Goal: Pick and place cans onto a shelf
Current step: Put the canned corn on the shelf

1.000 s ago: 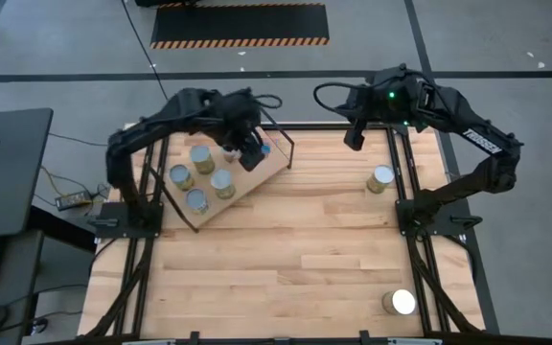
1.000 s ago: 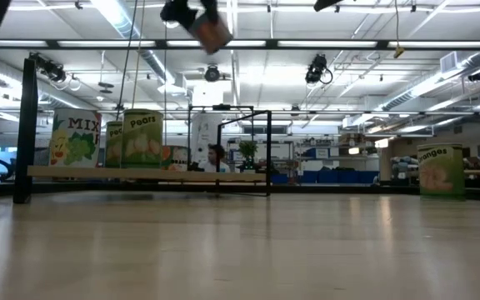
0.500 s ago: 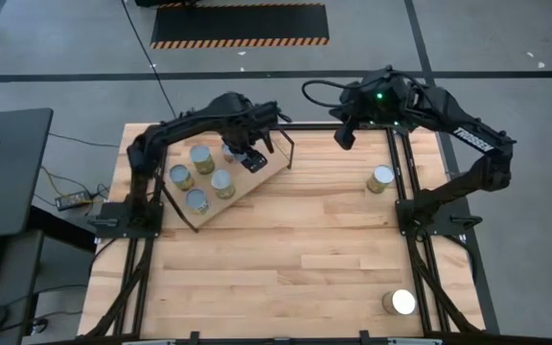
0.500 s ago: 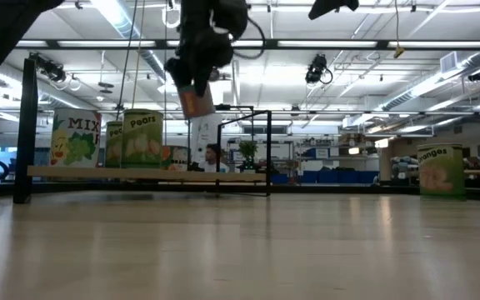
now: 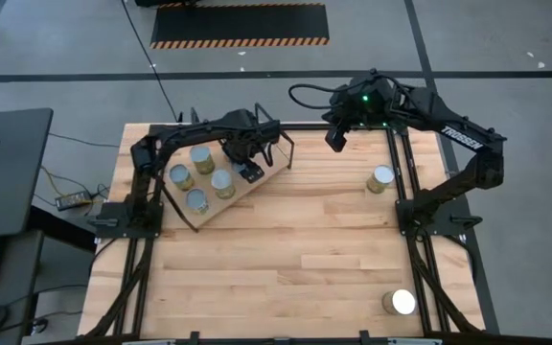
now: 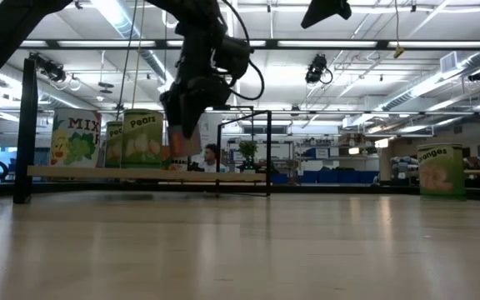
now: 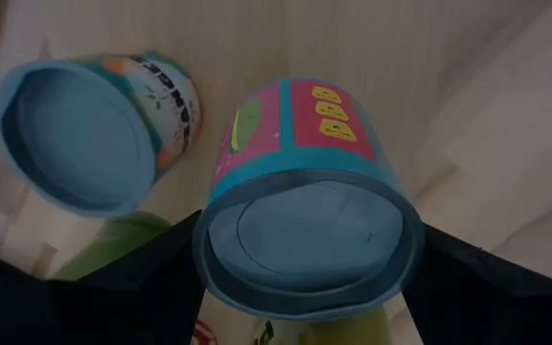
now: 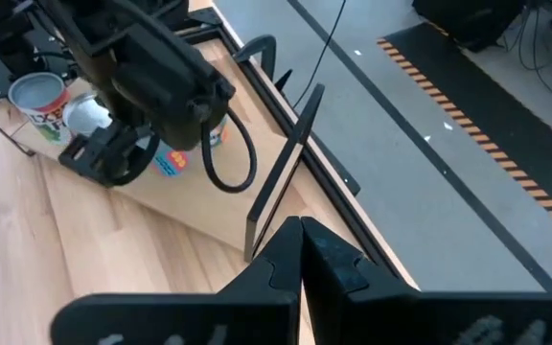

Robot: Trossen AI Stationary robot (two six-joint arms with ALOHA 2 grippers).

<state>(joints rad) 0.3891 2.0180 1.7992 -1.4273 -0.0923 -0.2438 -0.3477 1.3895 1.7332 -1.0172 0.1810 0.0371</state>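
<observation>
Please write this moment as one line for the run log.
left pincer: shut on can, over shelf | right pincer: shut, empty, waiting | two cans off shelf

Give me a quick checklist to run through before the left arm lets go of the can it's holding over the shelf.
1. Left tool grips the can: ok, one finger on each side.
2. Can is over the shelf: ok in the high view.
3. Can bottom rests on the board: cannot tell.
4. Gap to the nearest shelved can: ok, apart in the left wrist view.
5. Right tool stays clear: ok, raised off to one side of the shelf, shut.
6. Cans left on the table: not ok, two still waiting.
</observation>
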